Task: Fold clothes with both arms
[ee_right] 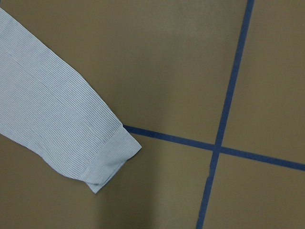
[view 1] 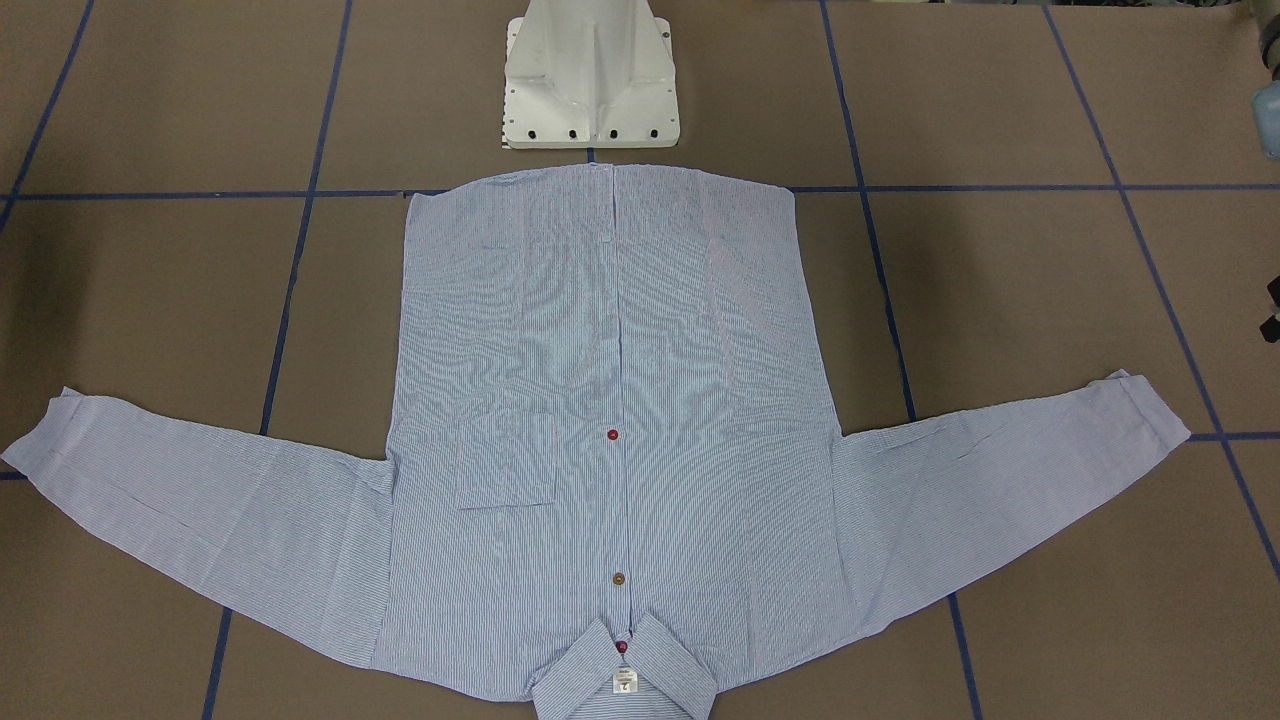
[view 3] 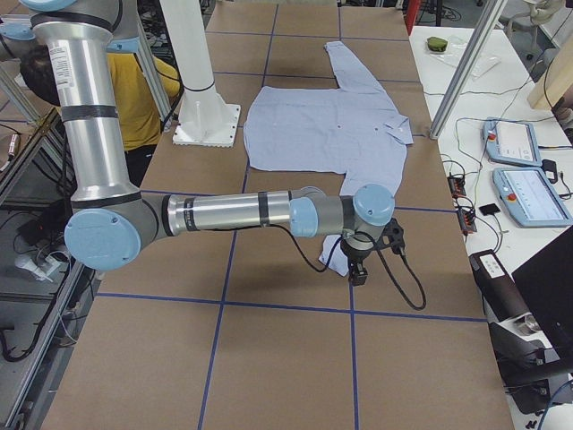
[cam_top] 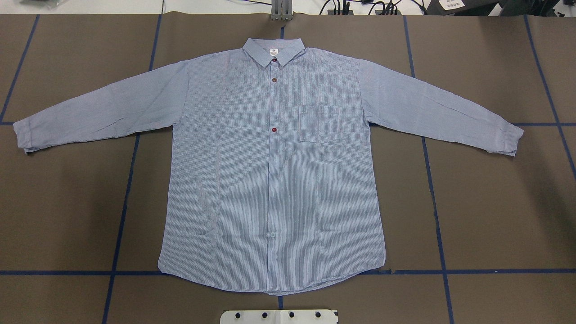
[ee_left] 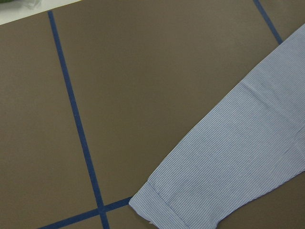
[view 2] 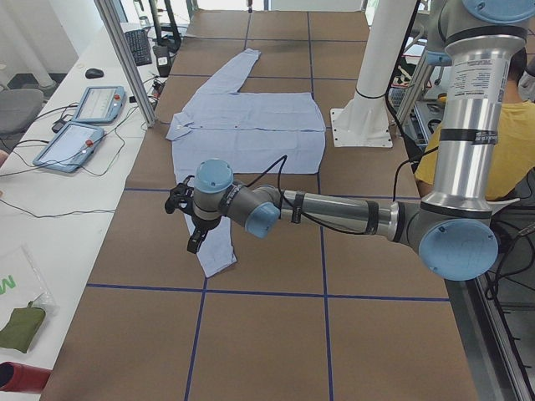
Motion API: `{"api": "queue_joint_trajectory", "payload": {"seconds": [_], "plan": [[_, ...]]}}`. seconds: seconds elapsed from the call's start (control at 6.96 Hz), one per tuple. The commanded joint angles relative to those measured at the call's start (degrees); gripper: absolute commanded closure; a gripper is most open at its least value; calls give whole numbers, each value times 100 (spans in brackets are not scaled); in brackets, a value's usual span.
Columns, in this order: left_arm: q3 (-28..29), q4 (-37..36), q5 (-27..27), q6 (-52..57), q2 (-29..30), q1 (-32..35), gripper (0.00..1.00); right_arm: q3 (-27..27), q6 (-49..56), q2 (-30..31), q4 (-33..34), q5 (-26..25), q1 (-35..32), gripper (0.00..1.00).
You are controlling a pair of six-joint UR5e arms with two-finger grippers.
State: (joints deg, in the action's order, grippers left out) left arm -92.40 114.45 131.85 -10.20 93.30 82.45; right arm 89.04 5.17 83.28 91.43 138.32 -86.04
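Shirt point(cam_top: 270, 180) lies flat and face up on the brown table point(cam_top: 495, 202), buttoned, both sleeves spread out to the sides. Collar point(cam_top: 273, 49) is at the table's far edge from the robot, and the hem is just in front of the white pedestal point(view 1: 590, 80). Chest pocket point(cam_top: 317, 123) sits on the robot's right half. Left arm point(view 2: 334, 213) is stretched out low over the table, with the left gripper point(view 2: 193, 238) over the cuff point(ee_left: 157, 205) of the sleeve on that side. Its wrist camera looks down on that cuff beside a crossing of the blue tape lines point(ee_left: 76, 124), with no fingers in frame. Right arm point(view 3: 233, 215) mirrors it, with the right gripper point(view 3: 358, 269) above the other cuff point(ee_right: 112, 152). Each gripper shows only in a side view, but both are wide open, and neither touches the cloth. A person in a yellow top point(view 3: 134, 90) sits behind the robot.
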Motion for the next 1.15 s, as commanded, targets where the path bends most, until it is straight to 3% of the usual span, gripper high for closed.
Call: {"api": "queue_joint_trajectory", "payload": {"seconds": [0.0,0.14,0.29,0.43,0.57,1.01], "plan": [[-476,-263,-10,10,-39,113,0,217,28,275,-72,10,-18,0],[-507,-317,42,-16,-179,105,0,367,11,520,-351,45,-18,0],[-542,-300,269,-25,-285,96,0,273,-15,827,-1015,420,-18,0],[-568,-213,472,-17,-434,104,0,37,-33,900,-1875,441,17,0],[-569,-212,474,-17,-444,96,0,-35,-42,1144,-2309,450,35,0],[-595,-195,482,-25,-426,78,0,-62,-1644,1068,-2996,397,535,0]]}}
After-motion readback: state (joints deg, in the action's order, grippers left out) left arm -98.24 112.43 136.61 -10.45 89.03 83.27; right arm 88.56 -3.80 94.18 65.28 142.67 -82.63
